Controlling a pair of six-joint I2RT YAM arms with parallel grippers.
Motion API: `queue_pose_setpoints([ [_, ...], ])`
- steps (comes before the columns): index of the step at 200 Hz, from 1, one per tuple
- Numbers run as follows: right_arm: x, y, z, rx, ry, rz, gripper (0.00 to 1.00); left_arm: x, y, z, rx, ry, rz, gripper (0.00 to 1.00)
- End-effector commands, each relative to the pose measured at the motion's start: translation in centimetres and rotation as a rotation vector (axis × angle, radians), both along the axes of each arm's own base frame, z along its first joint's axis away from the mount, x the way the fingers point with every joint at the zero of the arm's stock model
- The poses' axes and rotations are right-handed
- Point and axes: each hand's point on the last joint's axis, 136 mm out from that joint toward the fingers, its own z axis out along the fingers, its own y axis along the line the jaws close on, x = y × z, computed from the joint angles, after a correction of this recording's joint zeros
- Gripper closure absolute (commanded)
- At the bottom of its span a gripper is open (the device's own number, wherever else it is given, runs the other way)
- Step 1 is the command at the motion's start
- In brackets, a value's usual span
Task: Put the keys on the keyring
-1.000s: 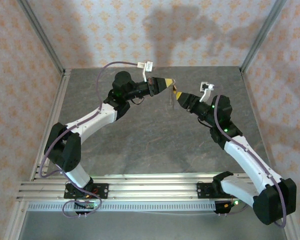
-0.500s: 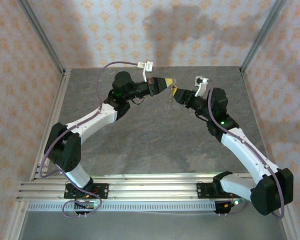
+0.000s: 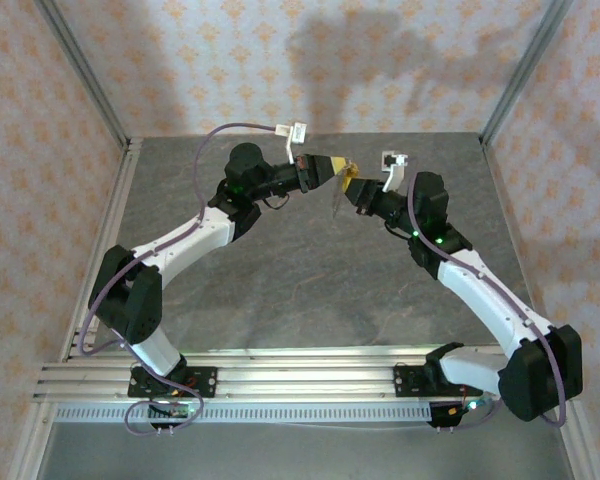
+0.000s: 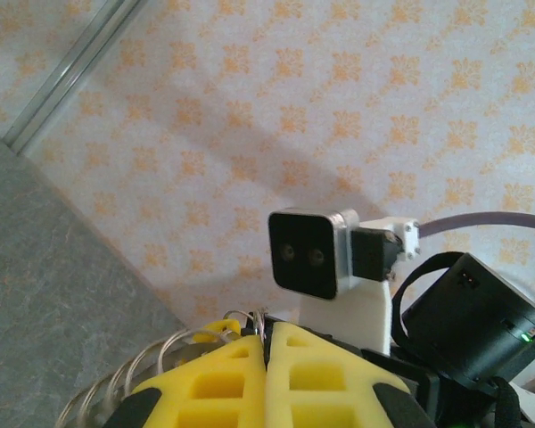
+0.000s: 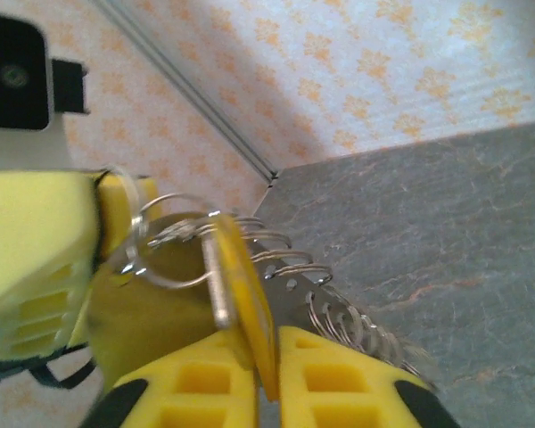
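My left gripper (image 3: 338, 167) is held above the back of the table, shut on the keyring (image 4: 261, 323), whose thin wire loop is pinched at the tips of the yellow fingers (image 4: 214, 366). In the right wrist view the keyring (image 5: 157, 242) is a wire loop on a flat plate with a wire coil threaded along its edge. My right gripper (image 5: 269, 357) is shut on the key (image 5: 243, 290), gripping its yellow head edge-on, and the metal blade touches the loop. From above, the right gripper (image 3: 353, 192) meets the left one tip to tip, with the keyring (image 3: 337, 203) hanging below.
The grey stone-patterned table (image 3: 310, 280) lies beneath both arms. Patterned walls with aluminium corner posts (image 3: 80, 70) enclose it on three sides. A rail frame (image 3: 280, 370) runs along the near edge. The right wrist's camera (image 4: 308, 254) faces the left wrist closely.
The right arm has swung left and forward, bringing its gripper up to the left one, and its jaws have shut on the key. The hanging plate now slants. The left arm has held still.
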Motion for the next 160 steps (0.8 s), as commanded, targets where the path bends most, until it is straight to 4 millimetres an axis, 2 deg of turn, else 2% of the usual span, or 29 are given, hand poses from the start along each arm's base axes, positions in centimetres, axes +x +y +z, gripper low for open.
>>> queue_pose_setpoints([
  [1, -0.6, 0.3, 1.9, 0.022, -0.066, 0.03, 0.99, -1.6, 0.2, 3.8, -0.055, -0.093, -0.027, 1.0],
  [68, -1.6, 1.0, 1.9, 0.036, -0.052, 0.082, 1.0, -1.5, 0.4, 4.2, -0.065, -0.102, -0.011, 1.0],
  [132, -3.2, 3.7, 1.2, 0.009, -0.039, 0.165, 1.0, -1.2, 0.5, 4.2, -0.076, -0.099, 0.004, 1.0],
  [160, -3.2, 4.4, 0.8, 0.0, -0.03, 0.18, 1.0, -1.2, 0.6, 4.0, -0.079, -0.096, 0.006, 1.0],
])
